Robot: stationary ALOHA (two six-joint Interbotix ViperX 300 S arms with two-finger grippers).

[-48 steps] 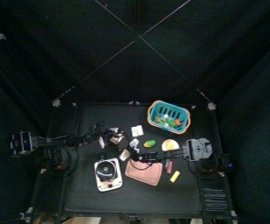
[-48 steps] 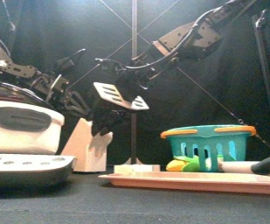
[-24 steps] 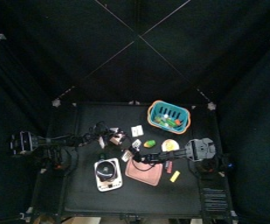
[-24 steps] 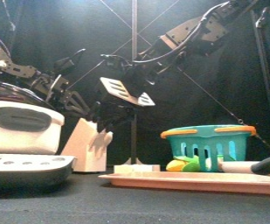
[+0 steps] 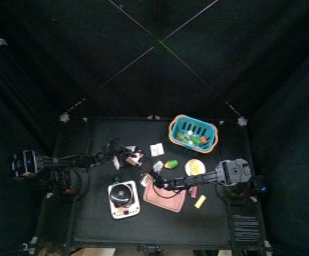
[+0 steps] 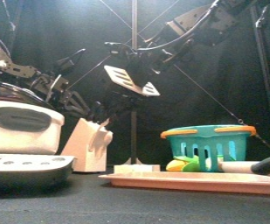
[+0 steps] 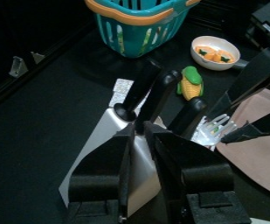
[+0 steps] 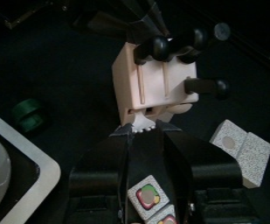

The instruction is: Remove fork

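Left edge of the front view: a white appliance (image 6: 20,118) is standing in the foreground, taking no part. Just right of it, low in the frame, the pale knife block (image 6: 90,144) is sitting on the table with black handles (image 8: 172,44) poking out of its top. The left gripper (image 7: 143,129) is hanging close over the block; whether it is gripping anything cannot be told.

Centre of the frame, above the block: the fork is being held in the air, tines showing pale, with the right gripper clamped on it. The fork appears clear of the block, though its lower end is hard to make out.

Right side, low: a teal basket (image 6: 207,140) and a pink board (image 6: 183,179) are lying well apart from the block.

Step in hand, as judged: the fork is out of the block. The next move calls for swinging it away from the remaining handles and lowering it onto bare table before letting go.
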